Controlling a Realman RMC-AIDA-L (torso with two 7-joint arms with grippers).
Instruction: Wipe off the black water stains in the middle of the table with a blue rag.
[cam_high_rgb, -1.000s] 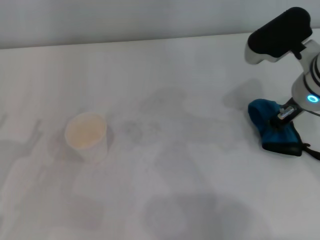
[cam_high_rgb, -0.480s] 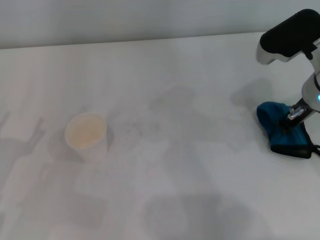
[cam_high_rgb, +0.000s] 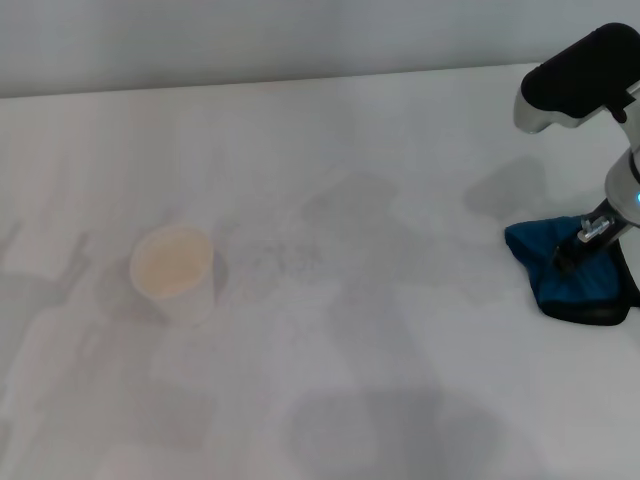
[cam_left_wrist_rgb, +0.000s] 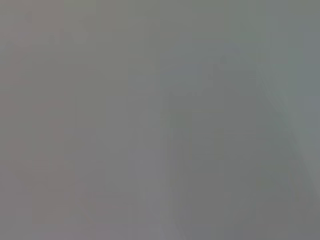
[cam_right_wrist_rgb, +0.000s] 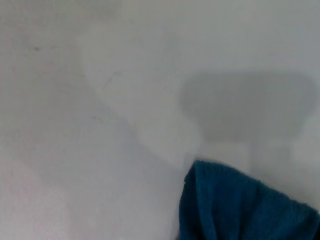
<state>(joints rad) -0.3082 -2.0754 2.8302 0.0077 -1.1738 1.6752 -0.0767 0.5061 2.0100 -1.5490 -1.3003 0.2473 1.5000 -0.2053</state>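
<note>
The blue rag lies bunched on the white desk, far to the right of the paper cup. The right claw presses down into the rag's top. Faint grey smudges sit just right of the cup. The left claw is out of sight.

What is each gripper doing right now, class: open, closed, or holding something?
Left gripper: not in view.
Right gripper: down on the blue rag at the table's right side; open or shut cannot be told.
</note>
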